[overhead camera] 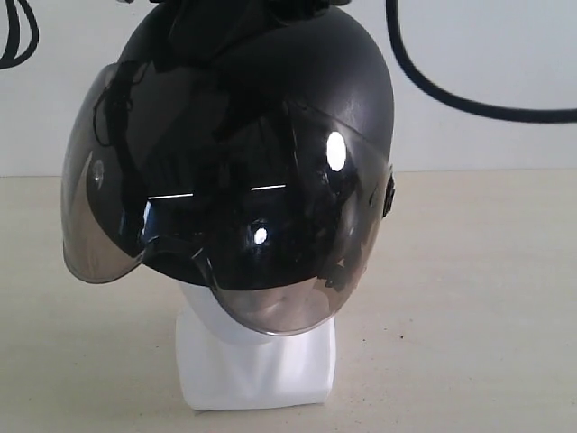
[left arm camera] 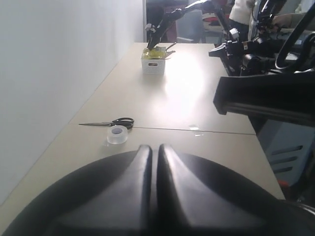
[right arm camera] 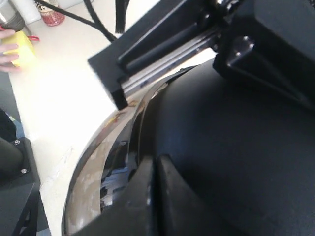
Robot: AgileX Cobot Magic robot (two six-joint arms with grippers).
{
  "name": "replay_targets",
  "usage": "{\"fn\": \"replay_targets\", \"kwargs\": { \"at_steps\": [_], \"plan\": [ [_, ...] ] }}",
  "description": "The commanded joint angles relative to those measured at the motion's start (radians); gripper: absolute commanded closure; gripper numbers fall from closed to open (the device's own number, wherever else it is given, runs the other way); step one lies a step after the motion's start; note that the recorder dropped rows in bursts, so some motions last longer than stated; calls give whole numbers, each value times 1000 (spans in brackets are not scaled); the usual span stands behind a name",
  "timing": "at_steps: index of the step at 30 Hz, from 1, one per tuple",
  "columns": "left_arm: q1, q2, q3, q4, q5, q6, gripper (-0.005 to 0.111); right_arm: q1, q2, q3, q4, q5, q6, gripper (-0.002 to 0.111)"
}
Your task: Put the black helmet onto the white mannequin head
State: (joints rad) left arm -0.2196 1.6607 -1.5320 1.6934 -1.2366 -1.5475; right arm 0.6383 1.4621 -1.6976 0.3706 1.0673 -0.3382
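The helmet (overhead camera: 297, 81) shell under the fingers (left arm camera: 140, 191) looks matt black and smooth, much like the fingers themselves. Its visor (overhead camera: 225, 244) is glossy smoked plastic, bright with glints. The head (overhead camera: 257, 365) below is shiny white plastic. Beyond the fingers, the bench (left arm camera: 197, 98) is pale, smooth and faintly sheened.

"What's around you?"

"I see a plain white wall (left arm camera: 59, 73) running along a long beige table (left arm camera: 187, 98)."

"Anything lying on it?"

"Black-handled scissors (left arm camera: 110, 122) just beside a roll of clear tape (left arm camera: 117, 133), where a seam crosses the top. Farther along stands a small white basket (left arm camera: 153, 64)."

"And the light?"

"Bright. It glares off the table near the basket, and the wall looks evenly lit."
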Motion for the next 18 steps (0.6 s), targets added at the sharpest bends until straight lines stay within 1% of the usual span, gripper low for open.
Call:
{"fn": "replay_targets", "kwargs": {
  "at_steps": [1,7,14,18],
  "plan": [
    [-6,37,8,51,16,-16,102,38,13,0,21,74,-2,108],
    [-6,37,8,51,16,-16,102,80,16,0,-21,64,19,108],
    [-6,37,8,51,16,-16,102,80,16,2,-41,75,34,108],
    [-6,37,8,51,16,-16,102,80,16,62,-46,54,34,108]
  ]
}}
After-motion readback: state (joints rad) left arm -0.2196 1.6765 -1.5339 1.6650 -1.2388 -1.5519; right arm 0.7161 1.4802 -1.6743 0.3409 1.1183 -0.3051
